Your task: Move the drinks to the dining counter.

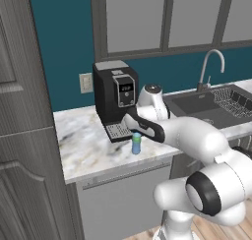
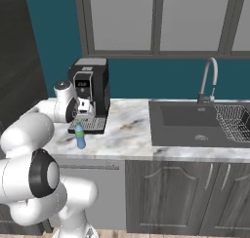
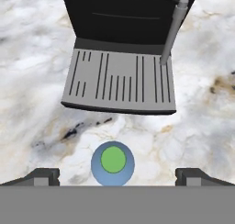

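Gripper point(image 3: 117, 175) with two dark fingers, spread to full width, hanging straight above the small blue-green plastic-looking bottle with green cap point(image 3: 113, 163); nothing pinched between the jaws yet, fingertips point(image 3: 42, 176) well clear on either side. Stands upright on the white-and-tan marbled worktop point(image 1: 86, 145), just in front of the black coffee machine point(image 1: 115, 99) and its slotted grey drip tray point(image 3: 120, 83), near the worktop's front edge. Long axis vertical, cap pointing up at the hand, so seen end-on as a round disc from the hand camera. Probably light, stiff and smooth-sided, hence somewhat slippery and easy to tip if nudged off-centre. Best taken across the body below the cap, jaws lowered evenly on both sides, closing square to the axis. Narrow and round: centring matters before closing. Remaining drinks and dining counter not in sight from this spot.
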You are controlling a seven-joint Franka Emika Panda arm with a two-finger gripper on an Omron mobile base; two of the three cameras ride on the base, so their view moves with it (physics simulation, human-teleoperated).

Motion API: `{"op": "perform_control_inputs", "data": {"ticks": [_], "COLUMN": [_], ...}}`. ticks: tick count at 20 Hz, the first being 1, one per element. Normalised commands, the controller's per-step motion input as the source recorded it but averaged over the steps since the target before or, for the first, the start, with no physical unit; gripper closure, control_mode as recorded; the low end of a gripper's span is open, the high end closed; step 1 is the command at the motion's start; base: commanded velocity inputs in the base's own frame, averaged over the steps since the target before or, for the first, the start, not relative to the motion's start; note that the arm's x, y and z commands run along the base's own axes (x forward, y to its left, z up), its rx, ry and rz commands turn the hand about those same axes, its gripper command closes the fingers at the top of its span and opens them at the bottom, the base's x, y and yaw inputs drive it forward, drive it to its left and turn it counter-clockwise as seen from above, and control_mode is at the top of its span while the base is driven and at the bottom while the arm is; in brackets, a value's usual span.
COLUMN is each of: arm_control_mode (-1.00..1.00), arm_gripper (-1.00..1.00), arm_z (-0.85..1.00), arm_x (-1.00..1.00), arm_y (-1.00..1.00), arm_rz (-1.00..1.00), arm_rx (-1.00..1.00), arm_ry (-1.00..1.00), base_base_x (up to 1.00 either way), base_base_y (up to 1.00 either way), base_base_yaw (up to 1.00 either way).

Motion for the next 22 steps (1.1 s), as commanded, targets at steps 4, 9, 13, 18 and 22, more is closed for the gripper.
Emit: {"op": "perform_control_inputs", "data": {"ticks": [4,9,13,18,22], "arm_control_mode": [-1.00,-1.00,-1.00,-1.00,-1.00], "arm_gripper": [-1.00,-1.00,-1.00,-1.00,-1.00], "arm_z": [0.00,-0.05,-0.09,-0.07,-0.11], "arm_x": [-0.01,0.00,-0.03,0.00,0.02], "arm_y": [0.00,0.00,0.00,0.00,0.00], "arm_rz": [0.00,0.00,0.00,0.00,0.00], "arm_rx": [0.00,0.00,0.00,0.00,0.00], "arm_ry": [0.00,0.00,0.00,0.00,0.00], "base_base_x": [0.00,0.00,0.00,0.00,0.00], "base_base_y": [0.00,0.00,0.00,0.00,0.00], "base_base_yaw": [0.00,0.00,0.00,0.00,0.00]}}
